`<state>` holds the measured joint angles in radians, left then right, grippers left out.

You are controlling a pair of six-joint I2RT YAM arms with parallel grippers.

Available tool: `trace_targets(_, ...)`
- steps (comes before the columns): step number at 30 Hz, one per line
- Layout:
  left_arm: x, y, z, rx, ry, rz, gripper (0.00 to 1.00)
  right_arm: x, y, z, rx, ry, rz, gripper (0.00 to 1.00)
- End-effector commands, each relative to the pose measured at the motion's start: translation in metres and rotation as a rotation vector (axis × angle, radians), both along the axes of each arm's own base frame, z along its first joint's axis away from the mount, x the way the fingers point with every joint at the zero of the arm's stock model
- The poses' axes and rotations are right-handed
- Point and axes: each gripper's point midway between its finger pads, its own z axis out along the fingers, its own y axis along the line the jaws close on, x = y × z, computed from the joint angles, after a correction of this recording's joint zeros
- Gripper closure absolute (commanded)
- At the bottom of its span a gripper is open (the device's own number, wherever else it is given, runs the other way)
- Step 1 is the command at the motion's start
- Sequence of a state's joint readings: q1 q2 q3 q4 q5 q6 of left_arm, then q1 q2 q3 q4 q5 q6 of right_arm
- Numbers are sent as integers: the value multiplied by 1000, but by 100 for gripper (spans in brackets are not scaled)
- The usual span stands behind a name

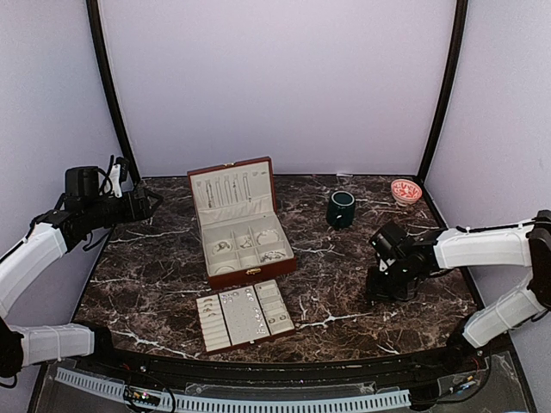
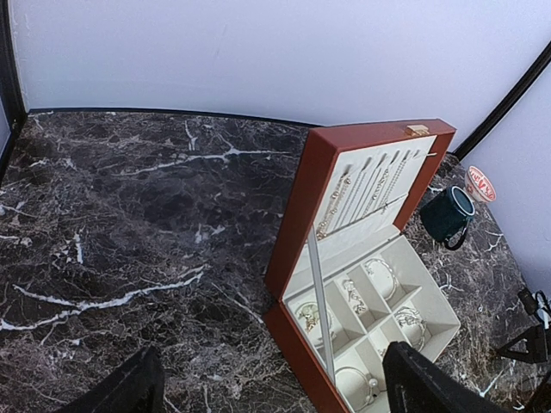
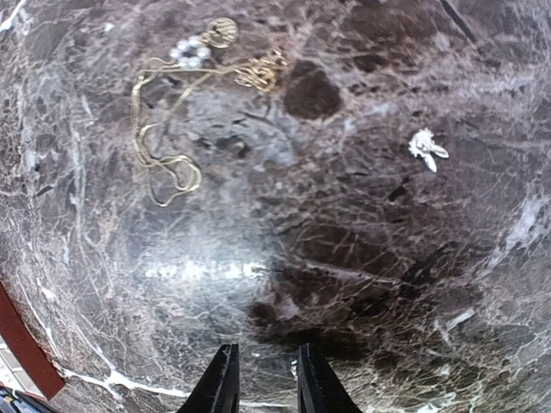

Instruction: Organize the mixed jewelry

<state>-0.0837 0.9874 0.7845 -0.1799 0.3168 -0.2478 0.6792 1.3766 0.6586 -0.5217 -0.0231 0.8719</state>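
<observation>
The reddish-brown jewelry box stands open mid-table, with chains hung in its lid and bracelets and rings in its cream compartments. Its insert tray lies in front of it, holding small silvery pieces. Loose on the marble below my right wrist are a thin gold chain, a pearl piece and a small silver earring. My right gripper hangs just above the table right of the box, jaws narrowly open and empty. My left gripper is wide open and raised at the back left, facing the box.
A dark green mug stands behind and to the right of the box. A small pink patterned bowl sits in the far right corner. White walls with black posts close off the back and sides.
</observation>
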Motion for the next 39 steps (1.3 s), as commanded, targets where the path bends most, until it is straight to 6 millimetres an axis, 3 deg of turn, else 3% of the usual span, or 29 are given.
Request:
trace_targets(1, 0, -4, 0, -7, -10, -18, 9, 9, -1, 15, -51, -65, 24, 75)
trace_targets(8, 0, -4, 0, -7, -10, -19, 9, 0, -14, 17, -154, -57, 40, 76)
trace_targets(17, 0, -5, 0, -9, -11, -20, 9, -6, -2, 4, -156, -28, 56, 86)
trace_targets(32, 0, -5, 0, -9, -9, -20, 9, -8, -2, 4, -156, -26, 52, 100)
trace_targets(36, 0, -4, 0, -10, -9, -19, 9, -2, 11, 17, -88, -51, 58, 100)
trace_targets(39, 0, -5, -1, -9, -8, -21, 9, 3, 40, 36, 63, -87, 83, 100)
